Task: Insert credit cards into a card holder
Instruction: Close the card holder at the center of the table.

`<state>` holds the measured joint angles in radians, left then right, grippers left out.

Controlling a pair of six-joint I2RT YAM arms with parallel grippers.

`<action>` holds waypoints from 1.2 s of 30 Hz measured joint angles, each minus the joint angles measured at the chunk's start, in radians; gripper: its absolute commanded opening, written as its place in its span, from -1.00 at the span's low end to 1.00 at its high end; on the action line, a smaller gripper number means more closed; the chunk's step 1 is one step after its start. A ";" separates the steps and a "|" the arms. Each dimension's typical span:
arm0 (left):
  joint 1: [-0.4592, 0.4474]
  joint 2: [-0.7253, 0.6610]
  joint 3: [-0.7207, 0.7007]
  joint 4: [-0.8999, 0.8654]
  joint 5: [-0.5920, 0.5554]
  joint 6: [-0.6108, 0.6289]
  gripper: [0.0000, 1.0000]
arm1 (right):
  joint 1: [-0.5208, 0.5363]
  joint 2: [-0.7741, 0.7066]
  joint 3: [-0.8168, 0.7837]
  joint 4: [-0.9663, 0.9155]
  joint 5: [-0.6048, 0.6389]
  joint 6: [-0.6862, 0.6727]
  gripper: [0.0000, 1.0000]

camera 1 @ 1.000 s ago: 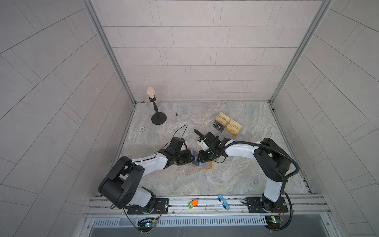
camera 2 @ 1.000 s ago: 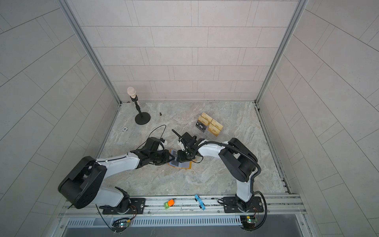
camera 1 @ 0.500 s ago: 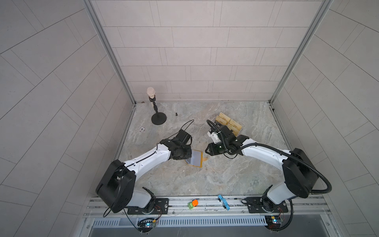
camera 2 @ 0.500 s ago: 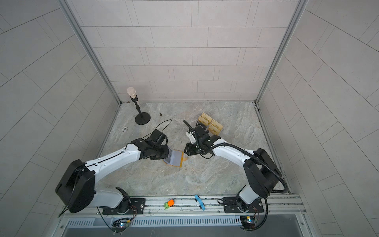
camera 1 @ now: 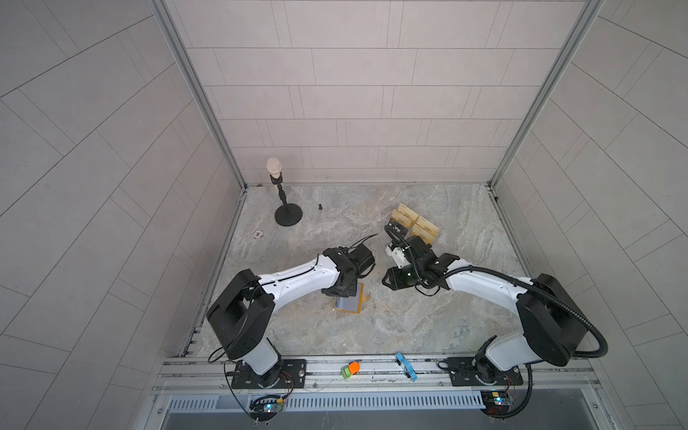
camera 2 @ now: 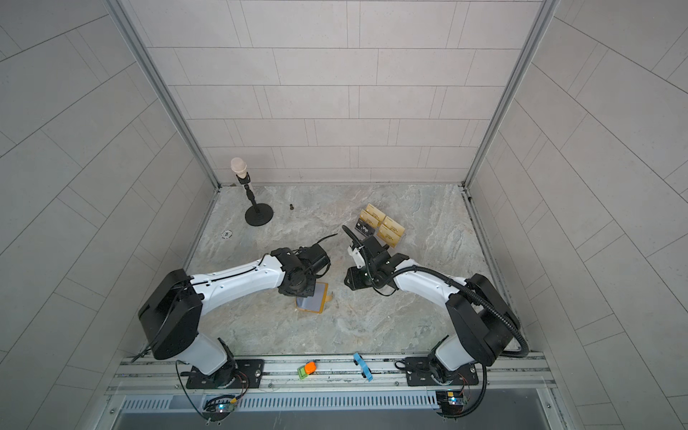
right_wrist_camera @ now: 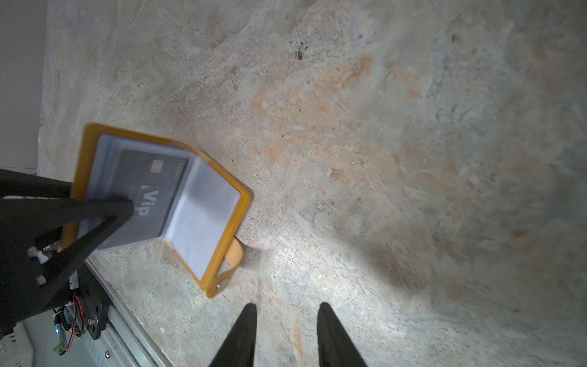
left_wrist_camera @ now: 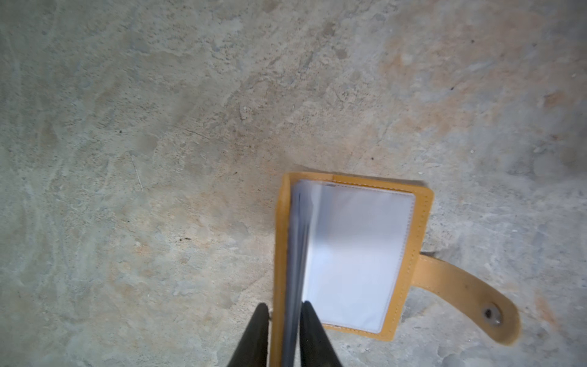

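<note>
**Card holder, cards and grippers: count and condition**

Card holder [camera 1: 352, 305]: one. It is mustard-yellow with a stitched border. It lies open like a booklet near the middle of the table [camera 1: 428, 327], a little toward the front edge. One cover lies flat with an empty clear sleeve [left_wrist_camera: 359, 254] uppermost. The other cover and the rest of the sleeves stand raised. A strap tab [left_wrist_camera: 470, 295] with a snap button sticks out from the flat cover's long edge.

Black Vip cards [right_wrist_camera: 152, 190]: two. One has white lettering and a gold chip and sits inside a sleeve on the raised side. The second [camera 1: 399, 226] stands toward the table's far right corner.

Gold cards [camera 1: 427, 225]: four, in stepped rows just beside the second Vip card.

Left gripper [left_wrist_camera: 284, 309]: one. Its jaws are narrow and sit astride the raised cover and sleeves. I cannot tell whether they pinch it or only bracket it.

Right gripper [right_wrist_camera: 287, 317]: one. Its jaws are parted with nothing between them, above bare table on the tab side of the card holder and apart from it.

Microphone stand [camera 1: 288, 216]: one, near the far left corner.

Small black fastener [camera 1: 319, 206]: one, near the stand.

Front rail [camera 1: 372, 379]: it carries one green-and-orange piece [camera 1: 350, 368] and one blue piece [camera 1: 405, 366].
</note>
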<state>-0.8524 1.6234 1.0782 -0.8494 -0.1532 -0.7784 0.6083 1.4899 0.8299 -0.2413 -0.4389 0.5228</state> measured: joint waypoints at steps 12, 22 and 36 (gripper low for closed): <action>-0.121 0.077 0.117 -0.066 -0.011 -0.083 0.01 | -0.051 -0.027 -0.097 0.079 -0.035 -0.005 -0.29; -0.164 0.092 0.103 0.056 0.053 -0.082 -0.01 | -0.089 -0.062 -0.131 0.096 -0.051 -0.011 -0.31; -0.135 0.090 -0.070 0.404 0.204 0.029 0.11 | -0.084 -0.140 -0.131 0.030 -0.030 -0.007 -0.37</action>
<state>-0.9874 1.7138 1.0080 -0.4450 0.0505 -0.7494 0.5240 1.3499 0.6991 -0.2111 -0.4686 0.5159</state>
